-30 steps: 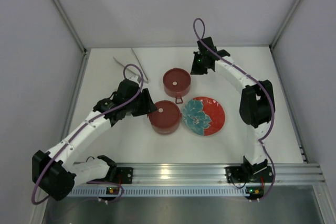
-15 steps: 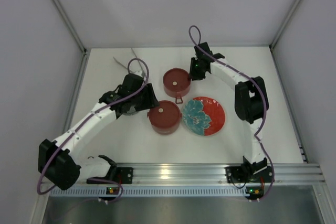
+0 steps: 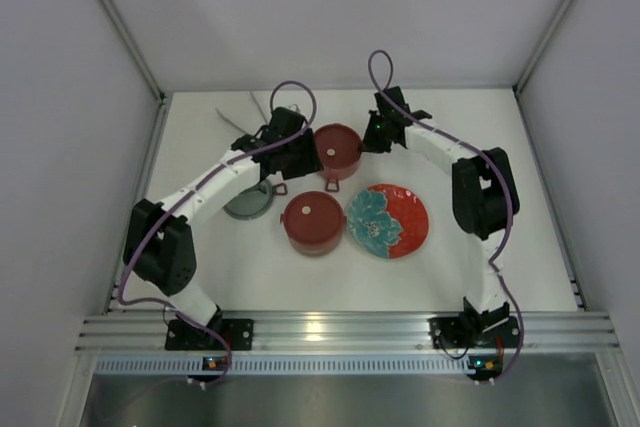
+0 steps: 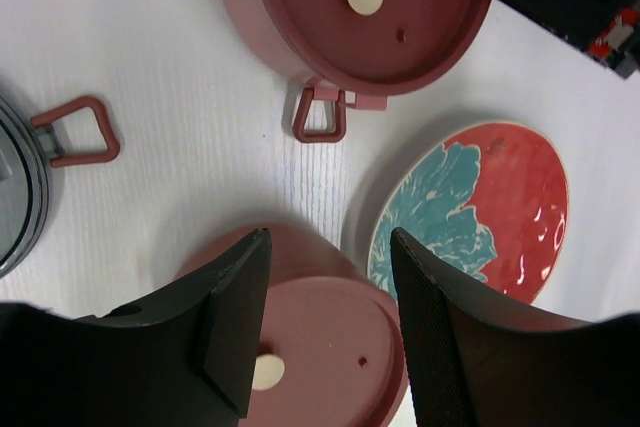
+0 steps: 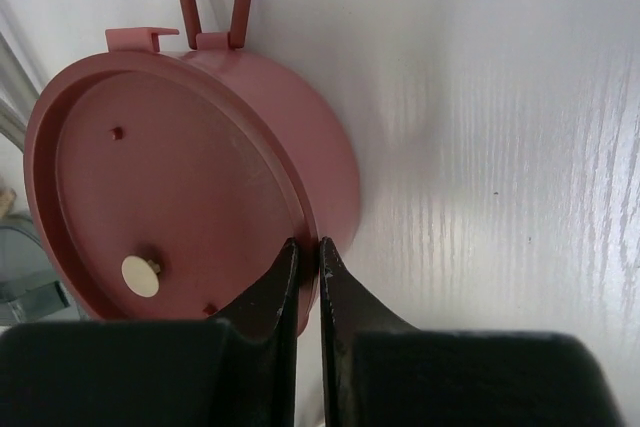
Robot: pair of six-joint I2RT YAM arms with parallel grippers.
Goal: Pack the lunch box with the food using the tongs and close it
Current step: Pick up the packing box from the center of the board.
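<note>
Top view first: two round dusty-pink pots, each with a flat maroon lid on, so two lids; the far pot [image 3: 337,150] sits mid-table and the near pot [image 3: 313,222] is just in front of it, a bit to the left; one red plate with a teal flower [image 3: 388,220] is right beside the near pot on its right; one small grey round dish [image 3: 250,203] is to that pot's left; one pair of slim silvery metal tongs [image 3: 257,102] lies at the far left of the table, just left of the far pot. The left gripper [image 3: 298,159] is at the far pot's left side, the right gripper [image 3: 368,139] at its right edge.

Left wrist cam: its two dark fingers [image 4: 235,317] are apart with nothing between them, hanging over the near pot; the far pot is up top with one red loop handle [image 4: 320,117] pointing this way; the plate is on the right; a sliver of the grey dish with its own red loop shows at the left edge.

Right wrist cam: two dark fingers [image 5: 275,292] pulled almost together, straddling the far pot's rim, one tip over the lid and the other down the outer wall; looks clamped on it; one cream knob [image 5: 141,276] sits on that lid.
</note>
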